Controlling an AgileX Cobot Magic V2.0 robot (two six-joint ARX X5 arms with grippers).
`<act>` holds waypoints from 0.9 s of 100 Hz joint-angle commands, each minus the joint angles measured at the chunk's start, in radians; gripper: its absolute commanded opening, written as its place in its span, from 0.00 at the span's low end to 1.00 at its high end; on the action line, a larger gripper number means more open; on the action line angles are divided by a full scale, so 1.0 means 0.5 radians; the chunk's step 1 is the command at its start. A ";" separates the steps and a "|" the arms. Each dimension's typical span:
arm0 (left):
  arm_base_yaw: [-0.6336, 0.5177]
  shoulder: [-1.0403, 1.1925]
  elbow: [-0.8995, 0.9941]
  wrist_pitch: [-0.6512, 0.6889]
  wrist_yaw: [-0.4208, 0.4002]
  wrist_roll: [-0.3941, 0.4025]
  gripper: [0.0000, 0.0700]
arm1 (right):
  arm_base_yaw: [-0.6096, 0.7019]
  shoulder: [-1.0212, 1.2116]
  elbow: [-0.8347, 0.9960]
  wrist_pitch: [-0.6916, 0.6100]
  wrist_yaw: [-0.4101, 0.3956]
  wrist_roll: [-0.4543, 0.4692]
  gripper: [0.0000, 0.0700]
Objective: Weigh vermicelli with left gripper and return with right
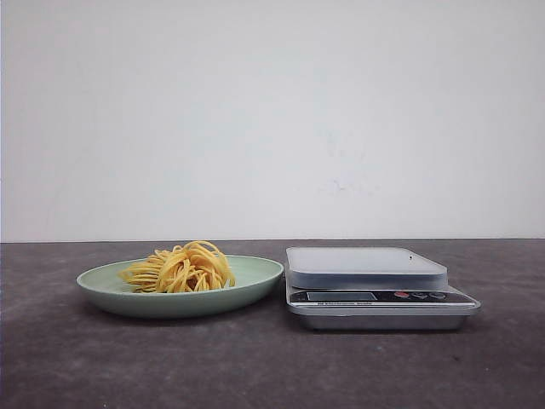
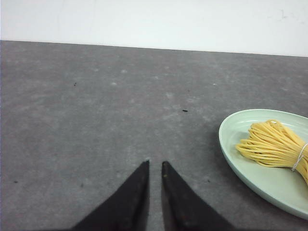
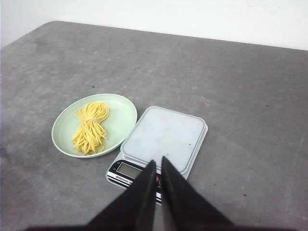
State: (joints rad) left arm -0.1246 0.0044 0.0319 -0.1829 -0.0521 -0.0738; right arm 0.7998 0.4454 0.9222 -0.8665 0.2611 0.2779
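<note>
Both tools, left tool and right tool, are sitting clenched and empty. Vermicelli is lying lengthwise front-to-back on the plate, beside the scale.

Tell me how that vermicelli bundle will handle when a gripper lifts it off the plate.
The vermicelli is a bundle of thin strands, so its ends would likely sag. A pale tie around it, seen in the left wrist view, should keep it together. It looks light, and pointed fingers may slip between strands unless they close near that tie.
</note>
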 commanded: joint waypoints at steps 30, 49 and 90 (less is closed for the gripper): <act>0.002 -0.002 -0.036 -0.008 0.002 -0.011 0.02 | -0.120 -0.027 0.014 0.031 0.430 -0.161 0.01; 0.002 -0.002 -0.036 -0.008 0.001 -0.011 0.02 | -0.620 -0.133 -0.013 0.048 0.414 -0.245 0.01; 0.002 -0.002 -0.036 -0.008 0.001 -0.011 0.02 | -1.675 -0.671 -0.970 0.927 -0.188 -0.466 0.01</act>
State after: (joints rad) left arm -0.1246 0.0044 0.0319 -0.1829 -0.0521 -0.0738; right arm 0.0040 0.1272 0.5098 -0.4324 0.2264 0.0589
